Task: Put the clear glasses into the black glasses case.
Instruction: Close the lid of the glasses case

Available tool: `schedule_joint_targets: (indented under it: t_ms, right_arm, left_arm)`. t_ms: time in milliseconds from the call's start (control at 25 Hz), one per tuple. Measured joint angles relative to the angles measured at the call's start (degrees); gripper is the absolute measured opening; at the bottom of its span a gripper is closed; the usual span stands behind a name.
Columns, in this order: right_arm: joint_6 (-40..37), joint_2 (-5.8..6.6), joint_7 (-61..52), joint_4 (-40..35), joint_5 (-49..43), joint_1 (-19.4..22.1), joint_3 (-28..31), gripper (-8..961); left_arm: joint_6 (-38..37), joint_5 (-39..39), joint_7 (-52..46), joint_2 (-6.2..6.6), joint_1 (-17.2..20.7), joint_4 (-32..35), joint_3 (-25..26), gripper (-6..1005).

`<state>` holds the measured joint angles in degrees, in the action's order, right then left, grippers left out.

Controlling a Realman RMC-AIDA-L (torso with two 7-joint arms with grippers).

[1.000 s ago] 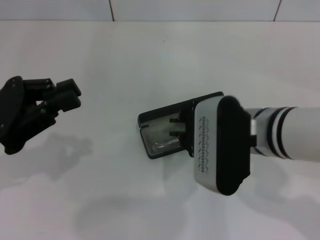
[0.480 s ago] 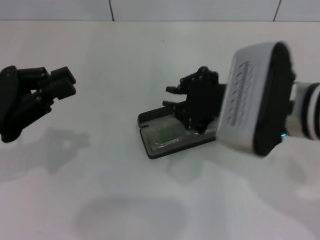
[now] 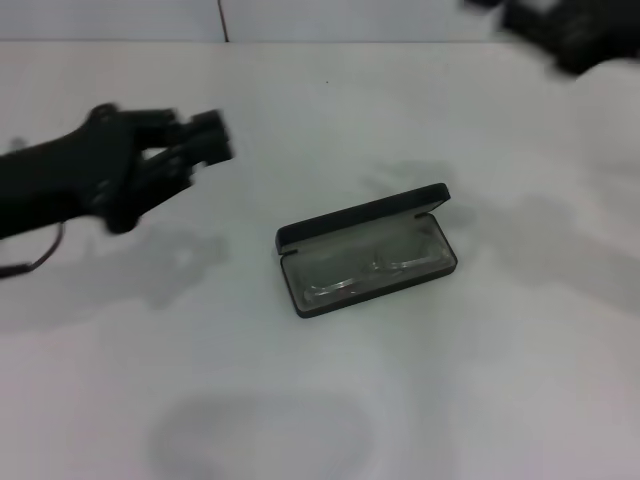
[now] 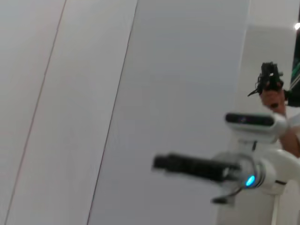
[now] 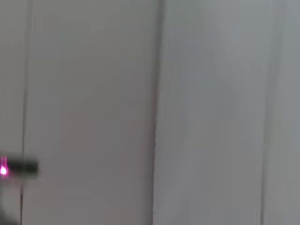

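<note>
Head view: the flat rectangular black glasses case (image 3: 366,251) with rounded corners lies open near the middle of the white table (image 3: 320,400), its lid standing up along the far edge. The clear glasses (image 3: 370,268), transparent plastic, lie inside on the grey lining. The left gripper (image 3: 208,150) hangs over the table to the left of the case, well apart from it; I cannot tell how its claw stands. The right gripper (image 3: 575,30) is a blurred dark shape at the far right corner, its claw unreadable too.

Left wrist view: pale wall panels and a white robot body (image 4: 262,164) with a blue light.

Right wrist view: grey panels and a small dark object with a pink light at the lower left edge.
</note>
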<state>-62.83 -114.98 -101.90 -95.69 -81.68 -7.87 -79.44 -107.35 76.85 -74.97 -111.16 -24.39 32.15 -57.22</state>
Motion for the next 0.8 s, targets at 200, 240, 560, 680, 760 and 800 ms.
schedule_joint_targets:
  t_ms: [200,240,560,680,760,800]
  right_arm:
    - [-13.08,-0.15,5.32,9.91,12.8,-0.09,12.74,193]
    - [-15.25,-0.15,7.09,12.0,13.8,-0.28,14.42,193]
    - [-20.26,-0.23,15.28,22.24,17.3,-0.65,19.09,193]
    - [-22.65,-0.24,17.19,27.72,19.93,-1.46,23.05,193]
    - [-24.47,-0.24,17.58,30.11,20.65,-1.92,25.61,193]
    - [-25.59,-0.24,17.64,31.11,20.84,-2.08,27.07,193]
  left_arm:
    - [7.63,3.66,-1.92,-1.87,-4.9,-0.42,-0.03,154]
    - [7.63,3.66,-1.92,-1.87,-4.9,-0.42,-0.03,154]
    - [26.57,18.95,-6.65,-7.35,-12.54,-2.19,-0.36,155]
    - [31.15,21.98,-7.45,-8.16,-15.79,-5.49,-0.45,156]
    - [32.68,22.79,-7.4,-8.28,-17.19,-7.61,-0.47,156]
    - [33.26,22.92,-7.25,-8.33,-17.54,-8.17,-0.5,156]
